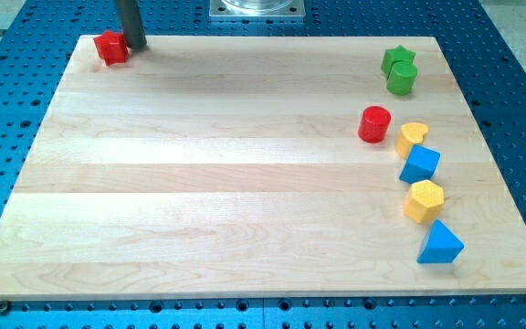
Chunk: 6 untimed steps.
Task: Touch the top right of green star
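My tip [138, 45] is sitting at the view's top left corner of the pale wooden desk [199, 183], just beside or perhaps touching the right side of the small red star-like block [111, 47]; there is no claw on this rod, so no opening can be told. The green star block [396, 59] is lying far across at the view's top right, with the green cylinder block [402, 79] pressing against its lower edge. Below them, the red cylinder block [374, 124], the yellow heart-shaped block [411, 138], the blue cube block [420, 164], the yellow hexagonal block [424, 201] and the blue triangular block [440, 244] are trailing down the right side. The danger, as I am judging it, is lying in the approach: the target corner is facing the desk's top right edge, so coming straight across along the top would be meeting the star's left side first and shoving it, together with the cylinder, toward the edge. Swinging round from below would be risking the cylinder instead. Arriving too fast could also be nudging the star rather than merely touching it, and pulling away carelessly might be dragging the red star-like block along.
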Available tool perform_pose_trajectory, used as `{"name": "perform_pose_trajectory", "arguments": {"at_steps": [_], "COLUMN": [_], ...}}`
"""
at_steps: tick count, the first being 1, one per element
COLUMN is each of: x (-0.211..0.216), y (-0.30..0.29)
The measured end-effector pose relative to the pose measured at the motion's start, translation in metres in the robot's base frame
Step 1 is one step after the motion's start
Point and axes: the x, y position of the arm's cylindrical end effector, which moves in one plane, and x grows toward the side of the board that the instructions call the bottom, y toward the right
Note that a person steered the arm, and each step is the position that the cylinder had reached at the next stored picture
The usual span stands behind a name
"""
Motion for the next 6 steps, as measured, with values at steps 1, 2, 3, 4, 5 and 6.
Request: {"name": "perform_pose_trajectory", "arguments": {"at_steps": [1,2,3,4,5,6], "x": [-0.008,-0.007,0.003,0.003,0.003,0.003], "y": [0.000,0.000,0.035,0.122,0.213,0.279]}}
